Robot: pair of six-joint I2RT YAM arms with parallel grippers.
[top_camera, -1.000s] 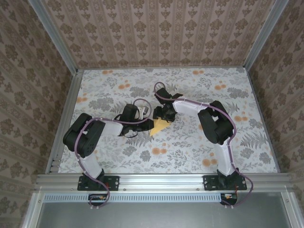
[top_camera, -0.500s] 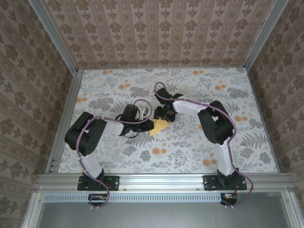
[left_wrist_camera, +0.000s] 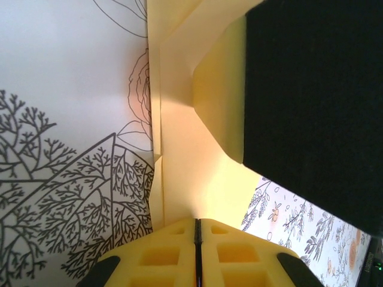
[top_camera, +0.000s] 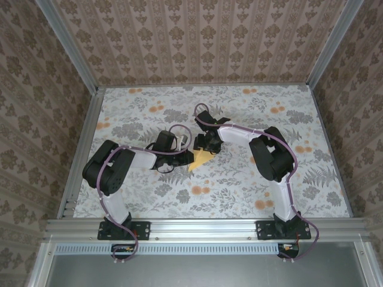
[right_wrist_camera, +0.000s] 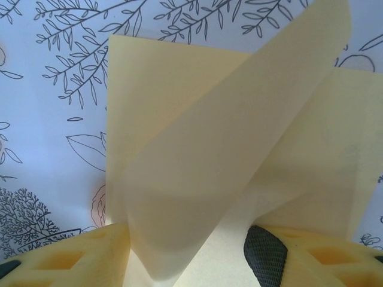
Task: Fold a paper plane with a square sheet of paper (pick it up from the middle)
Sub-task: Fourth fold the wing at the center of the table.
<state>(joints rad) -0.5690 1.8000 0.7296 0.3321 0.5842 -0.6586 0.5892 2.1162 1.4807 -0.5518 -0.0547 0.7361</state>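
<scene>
the square sheet of paper is pinned by the closed left end effector, maybe so its flap can be folded by the open right end effector.

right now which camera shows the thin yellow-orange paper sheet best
Right wrist: the thin yellow-orange paper sheet spreads wide, one flap lifted. Left wrist shows a creased strip, partly behind a dark block; top external, a small wedge.

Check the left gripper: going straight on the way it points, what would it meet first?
The square sheet of paper, lying folded right in front of the shut left gripper. Further along, slightly right, a yellow-and-black part of the right arm sits over the paper; how high is unclear.
</scene>
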